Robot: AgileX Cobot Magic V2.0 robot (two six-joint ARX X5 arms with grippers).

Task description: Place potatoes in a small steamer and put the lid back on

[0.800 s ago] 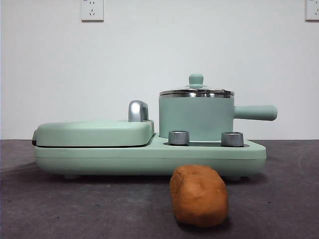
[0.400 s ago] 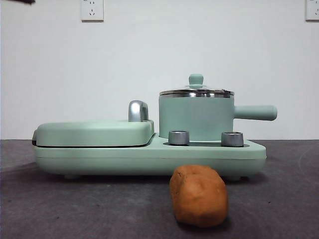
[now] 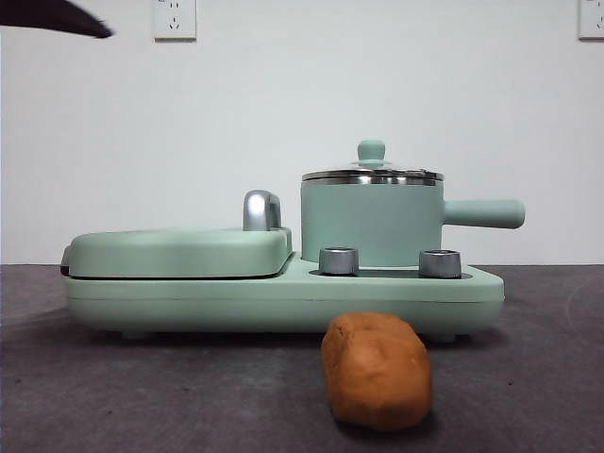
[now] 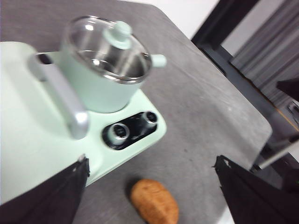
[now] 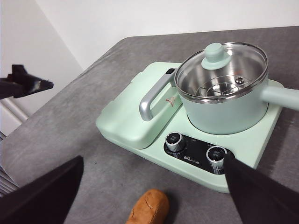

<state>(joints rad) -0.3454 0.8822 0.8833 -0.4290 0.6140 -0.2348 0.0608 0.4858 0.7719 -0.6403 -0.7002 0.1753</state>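
Lid point(image 3: 372, 173) seated on steamer point(image 3: 371, 223); potato point(image 3: 377, 370) placed at lower centre.
Left gripper point(image 4: 152, 193) and right gripper point(image 5: 152, 189) are spread open, nothing held.

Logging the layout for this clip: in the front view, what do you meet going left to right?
Black arm tip at top corner → griddle cover → chrome handle → left dial → potato → right dial → steamer's side handle.

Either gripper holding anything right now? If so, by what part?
Nothing held. Left gripper and right gripper are both open and empty above the table; the potato lies on the table, and the lid sits on the steamer.
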